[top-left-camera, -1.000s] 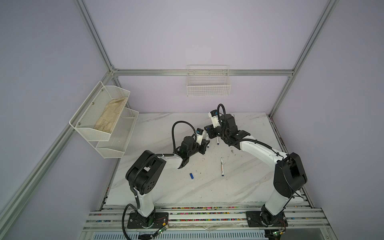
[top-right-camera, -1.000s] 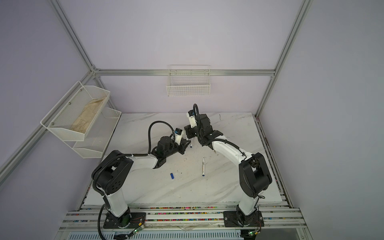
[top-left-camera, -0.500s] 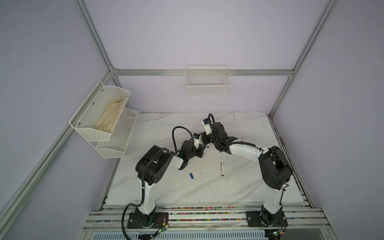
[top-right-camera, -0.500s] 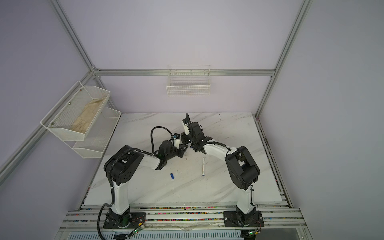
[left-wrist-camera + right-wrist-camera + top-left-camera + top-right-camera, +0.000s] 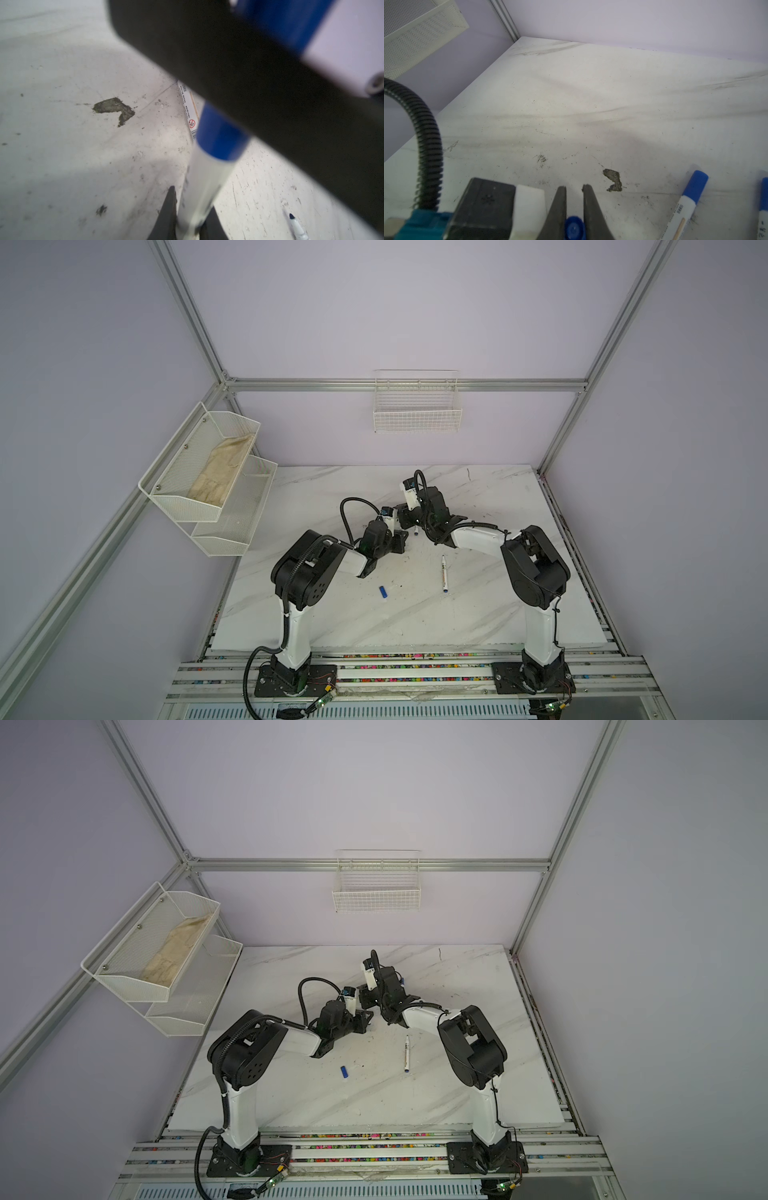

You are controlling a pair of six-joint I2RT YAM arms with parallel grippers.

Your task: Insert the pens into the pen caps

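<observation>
My left gripper [image 5: 192, 205] is clamped on a white pen [image 5: 204, 178], whose end sits in a blue cap [image 5: 220, 135] pinched by my right gripper [image 5: 574, 192]. The two meet mid-table, close together. Nearer the front lie a loose cap [image 5: 383, 592] and an uncapped pen [image 5: 444, 573], with open table [image 5: 374, 622] around them. Two capped pens [image 5: 691, 193] lie near a dark patch [image 5: 612, 179]. Farther off, a mesh shelf [image 5: 183, 499] on the left wall [image 5: 83, 406] holds a cloth [image 5: 222, 466]. A wire basket [image 5: 417, 416] hangs on the back wall [image 5: 415, 323].
</observation>
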